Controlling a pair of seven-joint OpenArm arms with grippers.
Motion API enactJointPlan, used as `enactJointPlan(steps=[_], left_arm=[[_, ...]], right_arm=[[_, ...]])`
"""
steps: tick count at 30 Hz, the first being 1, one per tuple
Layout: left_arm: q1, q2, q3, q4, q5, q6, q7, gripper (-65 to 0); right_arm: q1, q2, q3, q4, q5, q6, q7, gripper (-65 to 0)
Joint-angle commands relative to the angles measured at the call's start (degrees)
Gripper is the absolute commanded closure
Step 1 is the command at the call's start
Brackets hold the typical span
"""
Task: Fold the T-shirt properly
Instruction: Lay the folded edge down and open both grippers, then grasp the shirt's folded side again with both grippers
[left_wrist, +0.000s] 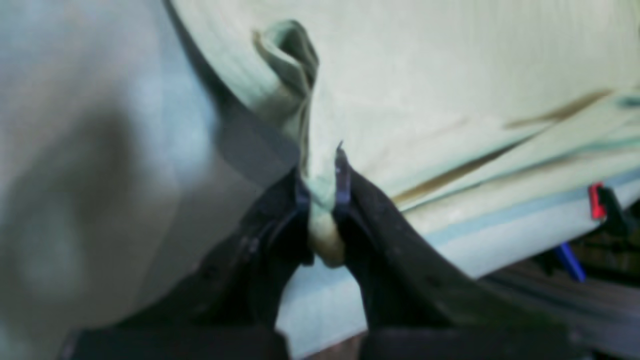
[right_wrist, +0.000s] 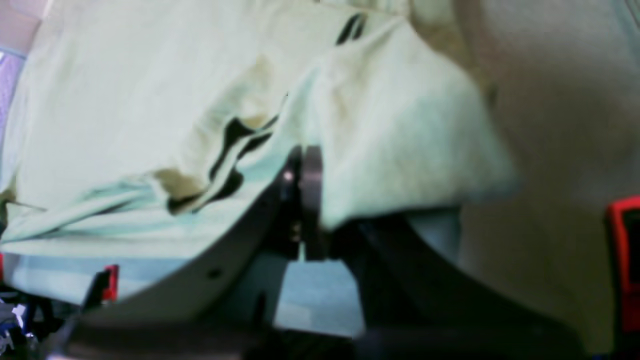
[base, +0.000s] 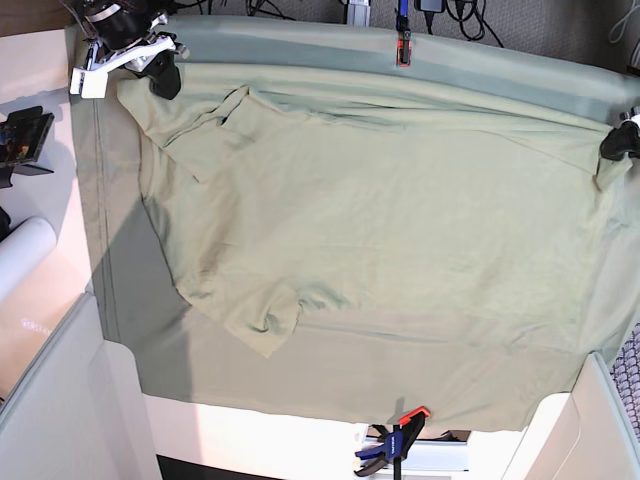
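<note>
The pale green T-shirt (base: 380, 220) lies spread sideways over the table, its two short sleeves (base: 270, 320) toward the left. At the far left corner, my right gripper (base: 165, 78) is shut on the shirt's edge. The right wrist view shows its jaws together (right_wrist: 302, 200) with a fold of the T-shirt (right_wrist: 400, 130) draped over them. My left gripper (base: 612, 145) is at the right edge, shut on a corner of the shirt. In the left wrist view a pinched ridge of the T-shirt (left_wrist: 290, 65) rises from between its closed fingers (left_wrist: 322, 195).
A same-coloured table cloth (base: 480, 72) lies under the shirt, held by a red clamp (base: 403, 48) at the far edge and a blue and orange clamp (base: 395, 440) at the near edge. A white roll (base: 22, 255) and a black device (base: 22, 135) lie left of the cloth.
</note>
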Motion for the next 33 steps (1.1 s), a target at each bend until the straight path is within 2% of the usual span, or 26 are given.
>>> enactJointPlan(steps=[1, 12, 16, 17, 19, 20, 21, 24, 29, 33], left_arm=[[0.3, -1.6, -0.8, 0.8, -0.7, -0.5, -0.7, 0.0], [5.2, 0.7, -0.8, 0.8, -0.4, -0.5, -1.1, 0.0], [6.0, 1.6, -0.8, 0.8, 2.6, -0.5, -3.8, -1.2], [6.0, 1.6, -0.8, 0.8, 2.9, -0.5, -4.2, -7.3], [6.0, 1.6, -0.8, 0.8, 3.5, -0.5, -5.6, -18.2], [6.0, 1.6, -0.8, 0.8, 3.6, -0.5, -5.8, -22.1], [6.0, 1.6, -1.1, 0.8, 3.5, -0.5, -5.8, -24.4], [6.0, 1.6, -3.7, 1.0, 2.4, -0.5, -5.7, -24.6], [6.1, 1.4, -10.3, 4.0, -2.0, -0.5, -1.2, -24.6], [6.1, 1.1, -11.4, 8.3, -2.2, -0.5, -1.5, -24.6]], right_arm=[[-0.8, 0.6, 0.4, 1.2, 0.5, 0.1, 1.3, 0.0], [-4.5, 0.6, 0.4, 1.1, -0.7, 0.1, 1.3, 0.0], [-4.5, 0.6, 0.4, 1.1, -1.0, 0.1, 1.3, 0.0], [-4.5, 0.6, 0.4, 1.1, -1.0, 0.1, 1.3, -6.8], [-4.7, 0.6, 0.4, 1.1, -1.7, 0.1, 1.3, -26.7], [-4.9, 0.6, 0.4, 1.1, -2.1, 0.1, 1.3, -34.2], [-5.0, 0.6, 0.5, 1.2, -2.3, 0.1, 1.3, -38.2], [-5.0, 0.6, 2.3, 1.2, -2.3, 0.1, 1.3, -39.0], [-5.0, 0.6, 9.4, 4.3, -1.4, 0.1, 1.0, -38.9], [-4.8, 0.6, 14.6, 8.9, -1.4, 0.0, 2.0, -39.0]])
